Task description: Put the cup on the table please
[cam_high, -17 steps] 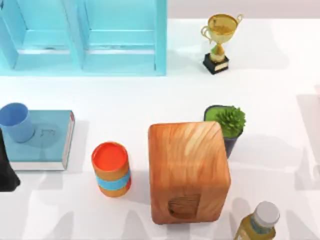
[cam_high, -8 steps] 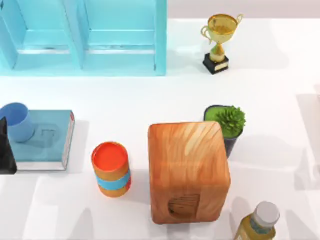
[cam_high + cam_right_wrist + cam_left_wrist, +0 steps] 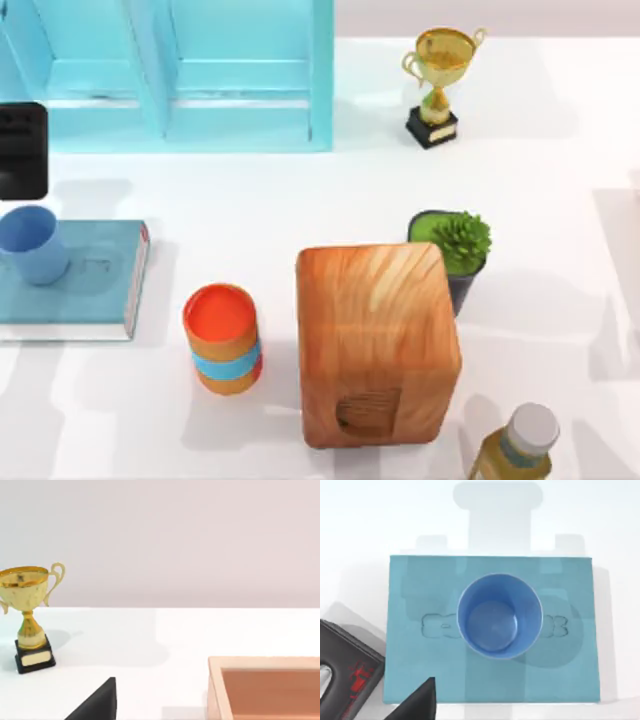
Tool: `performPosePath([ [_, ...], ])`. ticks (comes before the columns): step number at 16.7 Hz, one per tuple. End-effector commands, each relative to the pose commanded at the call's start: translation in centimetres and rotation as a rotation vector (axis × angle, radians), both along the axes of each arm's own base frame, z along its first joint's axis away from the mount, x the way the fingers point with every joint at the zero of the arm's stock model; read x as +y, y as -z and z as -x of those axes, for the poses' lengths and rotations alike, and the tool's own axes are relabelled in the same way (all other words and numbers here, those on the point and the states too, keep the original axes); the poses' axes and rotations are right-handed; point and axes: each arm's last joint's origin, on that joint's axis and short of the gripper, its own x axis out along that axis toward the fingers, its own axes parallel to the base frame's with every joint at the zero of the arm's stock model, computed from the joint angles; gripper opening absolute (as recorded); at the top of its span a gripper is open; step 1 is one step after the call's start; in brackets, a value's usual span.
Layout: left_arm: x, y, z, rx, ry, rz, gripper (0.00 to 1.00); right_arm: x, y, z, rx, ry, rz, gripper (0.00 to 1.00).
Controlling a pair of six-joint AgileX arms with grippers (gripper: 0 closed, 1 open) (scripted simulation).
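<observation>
The light-blue cup [image 3: 30,243] stands upright and empty on the middle of a teal book [image 3: 95,285], near the left edge of the white table [image 3: 260,205]. The left wrist view looks straight down into the cup [image 3: 500,615], centred on the book [image 3: 420,580]. My left gripper [image 3: 22,150] hangs in the air just behind the cup, toward the shelf, apart from it. My right gripper [image 3: 97,702] is parked on the right side, with a black edge of it in its wrist view.
A light-blue shelf unit [image 3: 170,75] lines the back left. An orange can with a blue band [image 3: 222,337] stands right of the book, then a large wooden box [image 3: 375,340]. A potted plant [image 3: 455,250], a gold trophy [image 3: 438,85] and a bottle [image 3: 520,445] stand on the right.
My left arm has travelled from the table's left edge, in front of the cup, back toward the shelf, and now sits behind the cup. The cup and book have not moved.
</observation>
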Motion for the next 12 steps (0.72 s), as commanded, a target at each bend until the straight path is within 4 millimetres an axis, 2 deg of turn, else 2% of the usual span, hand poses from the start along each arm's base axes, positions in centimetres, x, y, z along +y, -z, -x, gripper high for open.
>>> performPosePath([
  [3,-0.6,0.4,-5.7,0.242,-0.008,-0.018,1.0,0.0,0.0,0.0,0.0,0.0,0.0,1.0],
  [6,-1.2,1.7,-9.9,0.43,-0.009,-0.036,1.0,0.0,0.0,0.0,0.0,0.0,0.0,1.0],
  [9,-1.8,2.8,-12.1,0.548,0.0,-0.051,1.0,0.0,0.0,0.0,0.0,0.0,0.0,1.0],
  [12,-2.1,3.2,-12.6,0.589,0.008,-0.057,1.0,0.0,0.0,0.0,0.0,0.0,0.0,1.0],
])
